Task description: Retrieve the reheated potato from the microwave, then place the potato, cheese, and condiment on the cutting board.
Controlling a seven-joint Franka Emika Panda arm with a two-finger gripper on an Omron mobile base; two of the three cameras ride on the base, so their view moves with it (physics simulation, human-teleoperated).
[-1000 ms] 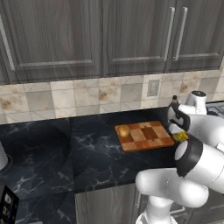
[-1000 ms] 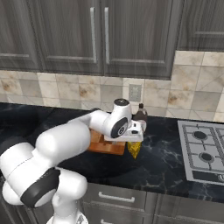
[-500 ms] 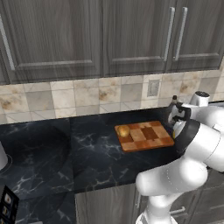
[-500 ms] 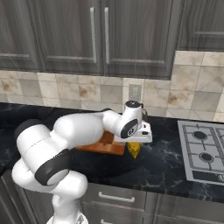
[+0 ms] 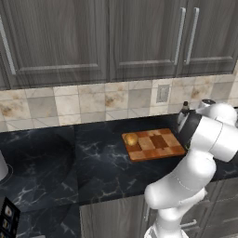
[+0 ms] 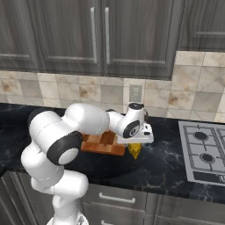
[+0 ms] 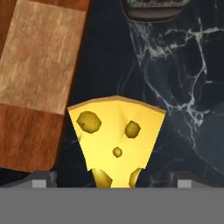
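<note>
- Black marble counter runs under dark grey wall cabinets, with a tan tiled backsplash and a wall outlet behind it.
- Nearest the hand camera, the cheese lies flat on the counter, its narrow end cut off by the lower edge of that view between the two finger tips.
- The gripper hangs over the cheese with its jaws spread wide, one tip on either side and neither touching it; nothing is held.
- Just beside the cheese lies the cutting board; the wedge is off the board, close to its edge.
- In the right base view the cheese shows as a yellow point below the white hand, whose body covers most of it.
- The potato sits on the board's far-left corner, well apart from the cheese.
- The condiment stands upright to the right of the board, by its back right corner, near the backsplash, the arm's joint hiding all but its neck and shoulder.
- In the hand view a dark rounded base is cut off at the top; I cannot tell for sure what it is.
- A gas hob lies to the right.
</note>
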